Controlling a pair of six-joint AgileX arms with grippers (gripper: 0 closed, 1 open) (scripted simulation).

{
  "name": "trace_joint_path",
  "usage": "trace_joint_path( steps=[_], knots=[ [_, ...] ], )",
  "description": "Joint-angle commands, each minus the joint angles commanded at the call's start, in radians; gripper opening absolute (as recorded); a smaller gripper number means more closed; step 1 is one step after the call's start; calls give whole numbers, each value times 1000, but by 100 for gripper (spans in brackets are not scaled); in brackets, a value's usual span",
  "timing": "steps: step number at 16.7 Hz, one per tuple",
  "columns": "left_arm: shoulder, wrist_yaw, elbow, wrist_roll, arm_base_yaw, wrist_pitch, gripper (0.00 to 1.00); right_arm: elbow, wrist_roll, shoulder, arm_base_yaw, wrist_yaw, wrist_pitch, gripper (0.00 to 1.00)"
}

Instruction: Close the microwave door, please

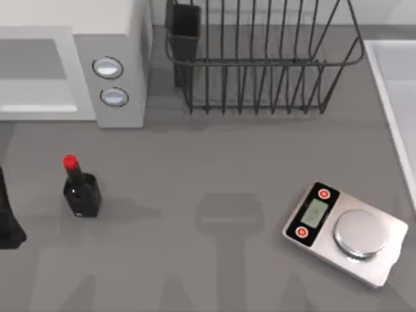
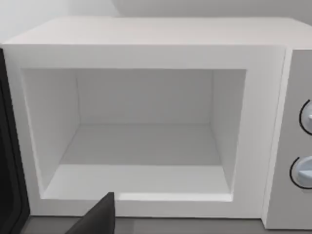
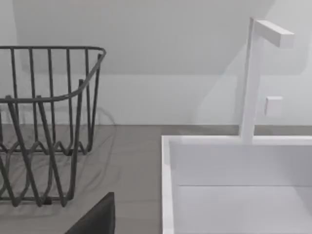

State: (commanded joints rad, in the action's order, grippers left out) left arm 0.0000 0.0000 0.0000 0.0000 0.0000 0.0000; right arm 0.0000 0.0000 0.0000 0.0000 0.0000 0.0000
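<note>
A dark part of the left arm (image 1: 9,224) is being seen at nine o'clock on the table's left edge in the top view. One dark finger (image 2: 97,217) of the left gripper is being shown in the left wrist view, and one finger (image 3: 97,217) of the right gripper in the right wrist view.

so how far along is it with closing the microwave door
Nothing looks done yet. The microwave stands open in the left wrist view, its bare cavity fully exposed, with a dark edge, probably the microwave door, swung out beside it. In the top view a dark part of the left arm sits at the table's left edge. Still left: reaching the door and pushing it shut.
</note>
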Motion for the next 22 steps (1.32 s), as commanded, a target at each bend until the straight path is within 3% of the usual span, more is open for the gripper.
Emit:
trace_joint_path(
  steps=[1,14,22],
  knots=[
    [0,0,0,0,0,0,100,0,0,0,0,0,0,100],
    [0,0,0,0,0,0,2,0,0,0,0,0,0,100],
    [0,0,0,0,0,0,0,0,0,0,0,0,0,100]
  ],
)
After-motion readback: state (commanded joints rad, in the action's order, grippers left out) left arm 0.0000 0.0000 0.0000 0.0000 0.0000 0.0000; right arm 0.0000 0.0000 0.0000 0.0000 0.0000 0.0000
